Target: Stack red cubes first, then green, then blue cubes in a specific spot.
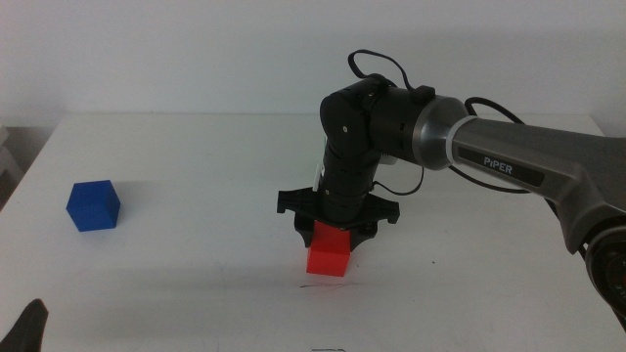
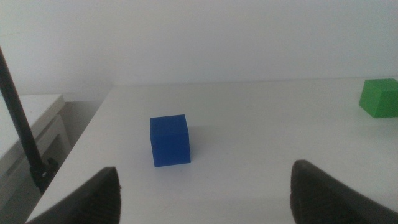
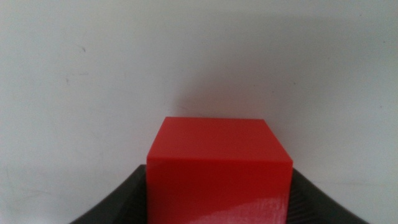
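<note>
My right gripper (image 1: pixel 334 232) points down at the middle of the table and is shut on the red cube (image 1: pixel 329 254). The cube hangs at or just above the tabletop, right behind a short thin dark line (image 1: pixel 321 287) that marks the spot. In the right wrist view the red cube (image 3: pixel 217 158) sits between the jaws of the right gripper (image 3: pixel 219 193). The blue cube (image 1: pixel 94 205) stands at the left of the table and also shows in the left wrist view (image 2: pixel 170 140). The green cube (image 2: pixel 379 98) shows only in the left wrist view. My left gripper (image 2: pixel 205 208) is open and empty.
The left arm waits, with only a dark tip (image 1: pixel 29 328) at the bottom left corner of the middle view. The white table (image 1: pixel 196 274) ends at a white wall behind. A dark stand pole (image 2: pixel 22 134) rises beside the table's left edge.
</note>
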`<state>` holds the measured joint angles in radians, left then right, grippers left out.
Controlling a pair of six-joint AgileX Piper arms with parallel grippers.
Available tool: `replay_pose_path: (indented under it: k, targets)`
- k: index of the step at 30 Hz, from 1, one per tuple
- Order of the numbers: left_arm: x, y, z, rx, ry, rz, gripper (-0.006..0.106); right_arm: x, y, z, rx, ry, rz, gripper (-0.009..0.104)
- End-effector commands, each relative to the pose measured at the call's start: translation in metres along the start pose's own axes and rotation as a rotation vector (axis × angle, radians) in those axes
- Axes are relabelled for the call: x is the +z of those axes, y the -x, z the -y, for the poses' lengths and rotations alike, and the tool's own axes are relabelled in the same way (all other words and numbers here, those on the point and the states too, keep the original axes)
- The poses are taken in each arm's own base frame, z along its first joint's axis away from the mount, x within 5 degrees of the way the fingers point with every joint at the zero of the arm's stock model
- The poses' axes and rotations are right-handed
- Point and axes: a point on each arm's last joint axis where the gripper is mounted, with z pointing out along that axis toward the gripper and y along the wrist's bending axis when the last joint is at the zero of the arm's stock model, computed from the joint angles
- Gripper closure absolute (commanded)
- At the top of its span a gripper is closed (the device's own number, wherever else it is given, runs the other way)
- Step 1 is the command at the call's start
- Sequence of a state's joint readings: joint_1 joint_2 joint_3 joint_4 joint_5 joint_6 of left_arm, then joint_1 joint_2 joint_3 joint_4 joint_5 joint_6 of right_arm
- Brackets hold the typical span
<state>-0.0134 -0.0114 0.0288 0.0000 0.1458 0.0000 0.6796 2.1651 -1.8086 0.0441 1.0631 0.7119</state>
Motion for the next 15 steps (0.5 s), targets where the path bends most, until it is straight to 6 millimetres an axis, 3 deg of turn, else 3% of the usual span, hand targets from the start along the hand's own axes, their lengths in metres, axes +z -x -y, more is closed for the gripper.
replay_pose_path:
  k: [1, 8, 9, 10, 15]
  targets:
    - [-0.0019, 0.0081, 0.0002, -0.017, -0.003, 0.093, 0.007, -0.0293, 0.0048, -0.0023, -0.009, 0.031, 0.059, 0.096]
    - [-0.0019, 0.0081, 0.0002, -0.017, -0.003, 0.093, 0.007, -0.0260, 0.0029, 0.0001, -0.014, 0.001, 0.033, 0.096]
    - [-0.0019, 0.0081, 0.0002, -0.017, -0.003, 0.093, 0.007, -0.0259, 0.0018, -0.0011, -0.005, 0.014, 0.020, 0.077]
    - [-0.0019, 0.0081, 0.0002, -0.017, -0.003, 0.093, 0.007, -0.0259, 0.0021, -0.0005, -0.009, 0.007, 0.024, 0.039]
    - [-0.0019, 0.0081, 0.0002, -0.017, -0.003, 0.093, 0.007, -0.0295, 0.0021, -0.0010, -0.008, 0.016, 0.029, 0.016]
